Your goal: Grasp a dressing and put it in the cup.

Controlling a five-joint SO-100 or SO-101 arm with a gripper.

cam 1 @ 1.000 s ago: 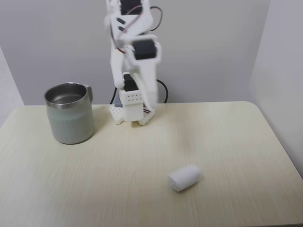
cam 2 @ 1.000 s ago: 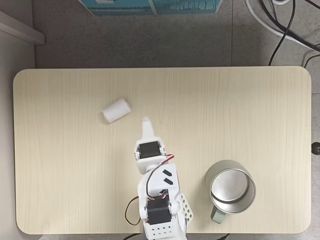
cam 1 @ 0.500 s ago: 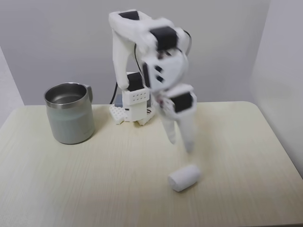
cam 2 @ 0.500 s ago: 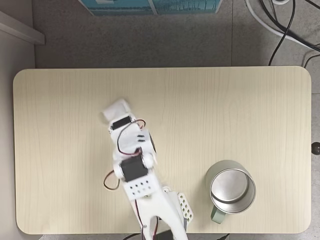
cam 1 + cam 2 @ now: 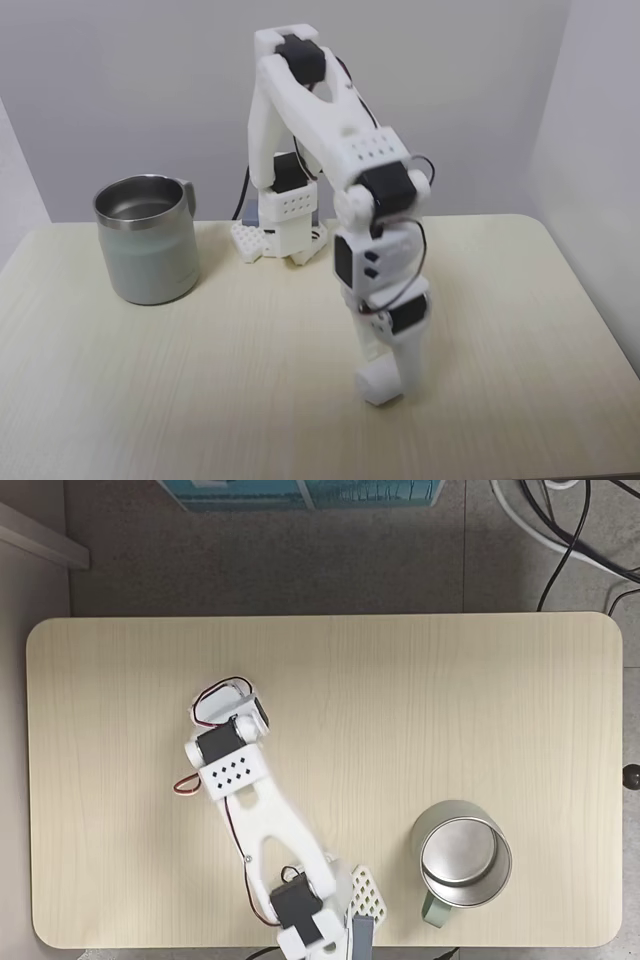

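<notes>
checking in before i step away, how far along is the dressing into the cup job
Done: the claw is down at the dressing on the table. In hand: the grasp; whether the claw has closed on the roll can't be told, and the roll sits on the wood. Left: lift it, carry it across to the cup, which looks empty in a fixed view from above, and drop it in.

dressing: we see just its front end; the arm hides the rest
tool: we can't tell if it's open
arm base: cut off at the bottom edge
</notes>
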